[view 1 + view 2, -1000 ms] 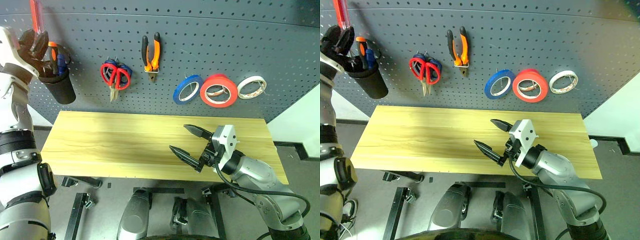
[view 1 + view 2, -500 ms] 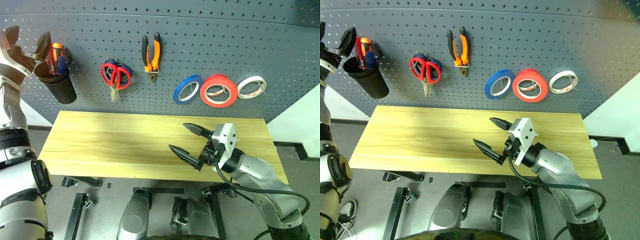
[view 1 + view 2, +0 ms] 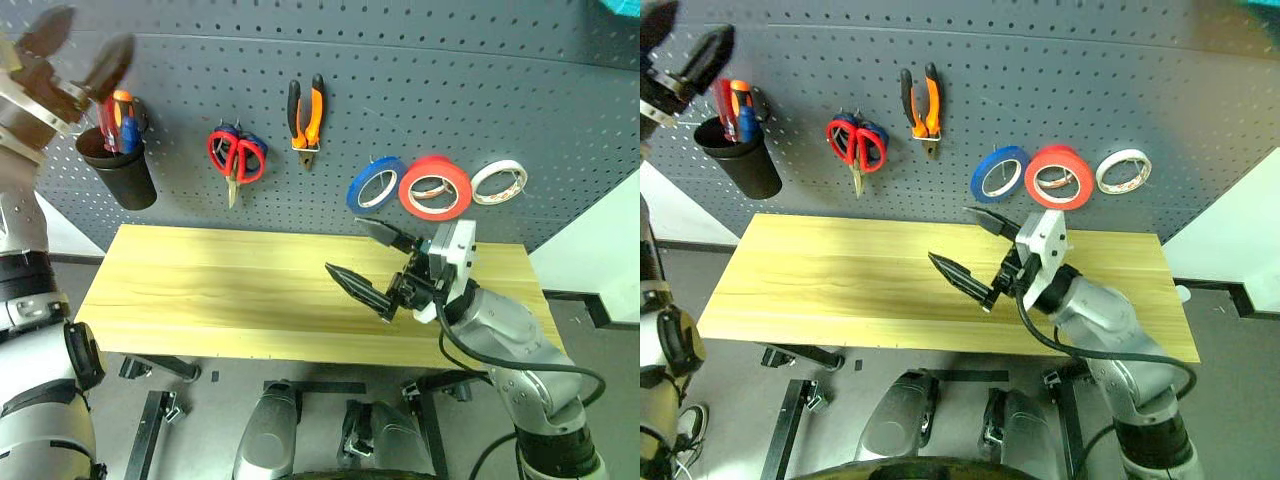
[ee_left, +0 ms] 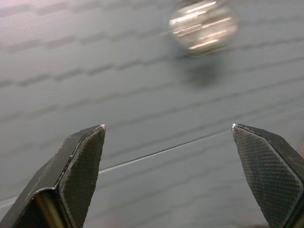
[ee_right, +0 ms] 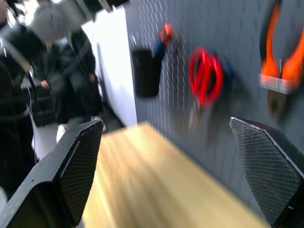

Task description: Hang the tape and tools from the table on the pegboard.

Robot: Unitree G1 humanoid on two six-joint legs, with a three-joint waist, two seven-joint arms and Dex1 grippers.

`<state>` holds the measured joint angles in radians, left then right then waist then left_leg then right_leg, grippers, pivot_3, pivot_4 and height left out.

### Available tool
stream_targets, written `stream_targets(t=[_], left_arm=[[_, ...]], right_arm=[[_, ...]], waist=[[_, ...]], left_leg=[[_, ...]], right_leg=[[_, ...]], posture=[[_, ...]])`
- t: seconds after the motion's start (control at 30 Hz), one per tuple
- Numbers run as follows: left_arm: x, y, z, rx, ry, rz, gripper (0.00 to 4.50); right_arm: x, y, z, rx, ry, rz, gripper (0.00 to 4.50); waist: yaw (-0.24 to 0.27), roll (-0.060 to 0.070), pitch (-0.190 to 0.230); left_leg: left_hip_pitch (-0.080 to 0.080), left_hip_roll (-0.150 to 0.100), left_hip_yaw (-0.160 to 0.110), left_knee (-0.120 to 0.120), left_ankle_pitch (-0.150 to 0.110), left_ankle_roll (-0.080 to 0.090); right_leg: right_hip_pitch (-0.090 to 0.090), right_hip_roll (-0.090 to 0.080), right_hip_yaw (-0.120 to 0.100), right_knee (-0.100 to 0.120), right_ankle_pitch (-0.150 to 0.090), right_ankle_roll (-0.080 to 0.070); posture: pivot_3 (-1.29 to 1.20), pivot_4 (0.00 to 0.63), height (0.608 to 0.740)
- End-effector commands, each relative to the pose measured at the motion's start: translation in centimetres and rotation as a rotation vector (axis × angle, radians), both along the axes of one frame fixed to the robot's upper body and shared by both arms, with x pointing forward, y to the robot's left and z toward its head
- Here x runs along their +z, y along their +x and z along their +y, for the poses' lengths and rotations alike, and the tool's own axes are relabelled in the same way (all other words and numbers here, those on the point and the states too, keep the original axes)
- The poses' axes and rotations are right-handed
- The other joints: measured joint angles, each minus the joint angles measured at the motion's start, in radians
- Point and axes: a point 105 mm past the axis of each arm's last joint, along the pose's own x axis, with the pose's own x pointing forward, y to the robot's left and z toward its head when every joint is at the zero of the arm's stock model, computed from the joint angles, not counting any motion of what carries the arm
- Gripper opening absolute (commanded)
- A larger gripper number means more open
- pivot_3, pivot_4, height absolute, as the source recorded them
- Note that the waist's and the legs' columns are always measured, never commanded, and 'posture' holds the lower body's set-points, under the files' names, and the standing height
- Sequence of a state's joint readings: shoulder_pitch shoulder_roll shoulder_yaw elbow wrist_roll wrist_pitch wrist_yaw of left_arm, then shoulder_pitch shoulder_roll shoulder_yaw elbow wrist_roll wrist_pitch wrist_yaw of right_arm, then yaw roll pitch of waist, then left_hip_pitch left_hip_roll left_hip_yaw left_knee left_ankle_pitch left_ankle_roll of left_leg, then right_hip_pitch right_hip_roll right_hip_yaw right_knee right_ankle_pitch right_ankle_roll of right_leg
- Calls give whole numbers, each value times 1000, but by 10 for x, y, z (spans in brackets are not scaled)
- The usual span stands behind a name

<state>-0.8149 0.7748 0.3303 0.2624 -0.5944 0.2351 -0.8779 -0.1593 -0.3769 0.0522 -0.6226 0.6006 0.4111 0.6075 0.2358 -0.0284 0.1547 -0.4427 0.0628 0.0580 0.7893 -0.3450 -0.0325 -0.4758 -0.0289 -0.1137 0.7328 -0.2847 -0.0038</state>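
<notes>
On the dark grey pegboard (image 3: 450, 90) hang the red-handled scissors (image 3: 235, 155), the orange-and-black pliers (image 3: 305, 110) and the blue tape (image 3: 375, 183). The red-handled screwdriver (image 3: 107, 135) stands in a black cup (image 3: 122, 178) fixed to the board's left side. My left gripper (image 3: 85, 45) is open and empty just above and left of that cup, facing the board. Over the right half of the wooden table (image 3: 200, 280) my right gripper (image 3: 345, 247) hangs open with nothing between its fingers. In the right wrist view the scissors (image 5: 206, 78) show between its fingers and the pliers above the right finger.
A wider red tape roll (image 3: 435, 187) and a white roll (image 3: 498, 181) hang right of the blue one. Blue-handled scissors hang behind the red pair. Other handles fill the cup. People (image 5: 52, 80) stand beyond the table's left end.
My left gripper let the red screwdriver go into the black cup, opened wide and drew up and to the right. My right gripper rose a little over the table.
</notes>
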Motion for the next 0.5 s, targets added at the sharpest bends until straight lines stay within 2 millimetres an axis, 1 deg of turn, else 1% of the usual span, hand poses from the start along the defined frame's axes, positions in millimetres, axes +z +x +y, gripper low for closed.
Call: stream_targets(t=[0.03,0.1,0.13,0.17,0.23,0.27,0.3,0.37,0.5], left_arm=[[-20,-10,-42,-183,51,112,4467],[-32,-8,-54,-216,48,151,4467],[-45,-6,-63,-230,65,188,4467],[-59,-4,-73,-258,41,236,4467],[-89,-1,-85,-272,49,314,4467],[-99,-1,-88,-272,58,332,4467],[-116,2,-89,-246,68,377,4467],[-139,4,-91,-222,84,426,4467],[-188,0,-91,-149,18,548,4467]], right_arm=[[22,1,-8,-16,73,-85,4500],[22,5,-10,-25,84,-93,4500],[22,5,-12,-33,88,-99,4500],[20,6,-15,-44,85,-102,4500],[11,7,-19,-71,68,-90,4500],[6,8,-21,-81,60,-84,4500],[-2,9,-23,-101,43,-68,4500],[-12,12,-26,-127,22,-50,4500],[-32,18,-34,-199,18,5,4500]], waist=[[1,2,-23],[5,3,-40],[6,3,-42],[7,4,-45],[15,10,-58],[20,12,-62],[22,13,-64],[22,15,-67],[24,18,-75]], left_leg=[[0,0,0,0,0,0],[4,0,0,0,-2,4],[9,0,0,0,-3,6],[17,1,0,-2,-4,6],[22,2,0,-2,-3,6],[23,3,0,-2,-3,6],[24,3,1,-2,-3,6],[24,3,2,-2,-3,6],[19,3,2,-2,-3,6]], right_leg=[[0,0,0,0,0,0],[4,0,0,0,0,0],[8,1,0,0,0,0],[15,2,0,-1,-2,3],[19,3,0,-2,-2,2],[20,3,1,-2,-2,2],[20,3,2,-1,-2,2],[18,3,3,0,-2,2],[13,3,4,2,-1,1]], posture=[[377,0,676],[375,0,676],[367,0,676],[359,0,676],[352,0,676],[352,0,676],[348,0,676],[343,0,676],[344,0,676]])
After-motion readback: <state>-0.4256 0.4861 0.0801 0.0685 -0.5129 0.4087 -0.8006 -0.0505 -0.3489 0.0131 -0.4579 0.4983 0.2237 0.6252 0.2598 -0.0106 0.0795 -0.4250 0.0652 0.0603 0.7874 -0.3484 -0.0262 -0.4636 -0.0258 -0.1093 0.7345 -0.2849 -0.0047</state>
